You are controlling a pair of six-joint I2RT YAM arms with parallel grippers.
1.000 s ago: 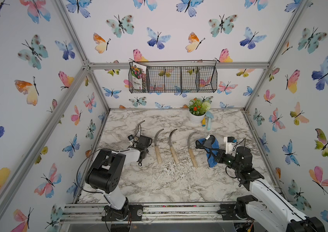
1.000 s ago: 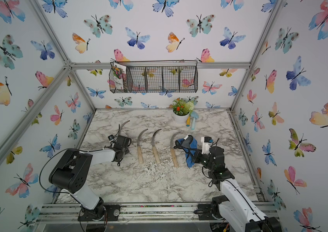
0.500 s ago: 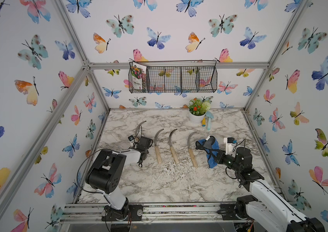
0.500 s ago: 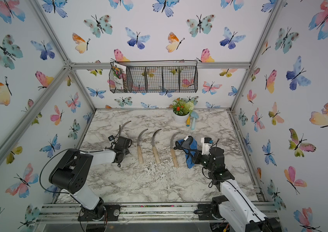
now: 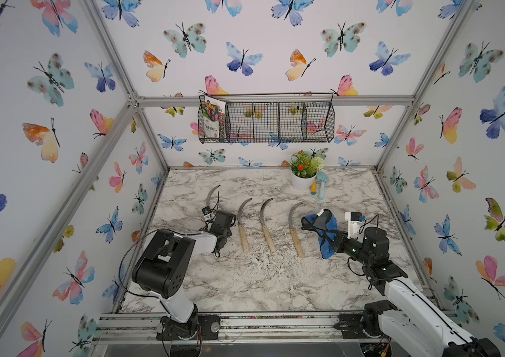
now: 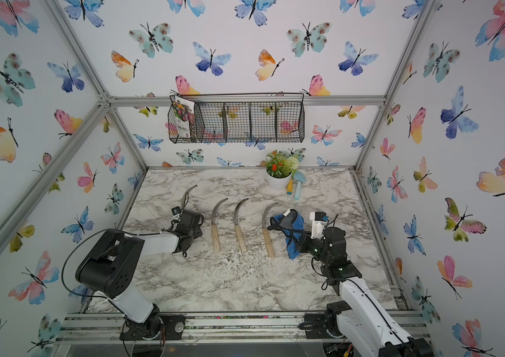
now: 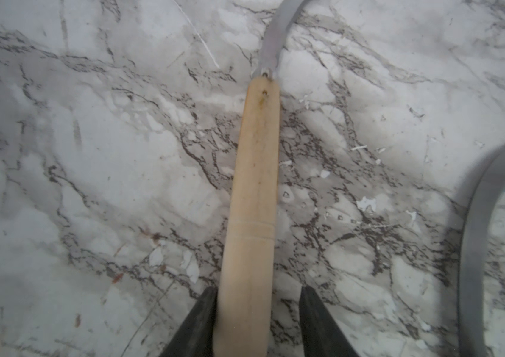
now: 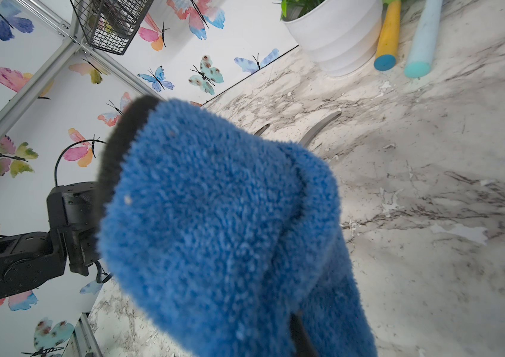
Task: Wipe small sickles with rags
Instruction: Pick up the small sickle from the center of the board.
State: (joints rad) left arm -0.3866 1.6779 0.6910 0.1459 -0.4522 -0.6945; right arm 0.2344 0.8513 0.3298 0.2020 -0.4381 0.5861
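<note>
Several small sickles lie in a row on the marble table (image 5: 245, 287). The handle (image 7: 256, 185) of the leftmost sickle (image 5: 212, 194) runs between the fingers of my left gripper (image 7: 259, 296), which is low over it (image 5: 214, 220). One finger (image 7: 201, 321) touches the wood. The other finger (image 7: 316, 321) stands apart with table showing in the gap, so the gripper is open. My right gripper (image 5: 331, 241) is shut on the blue rag (image 5: 325, 228), which it holds above the table beside the rightmost sickle (image 5: 293, 225). The rag (image 8: 214, 216) covers most of those fingers.
Two more sickles (image 5: 243, 222) (image 5: 265, 222) lie between the arms. A white flower pot (image 5: 302, 182) and a light-blue trowel (image 5: 322, 185) stand at the back. A wire basket (image 5: 266, 122) hangs on the back wall. White flakes (image 5: 269, 256) litter the table's middle.
The left gripper has shifted slightly over the leftmost sickle's handle. The right arm with the rag has hardly moved.
</note>
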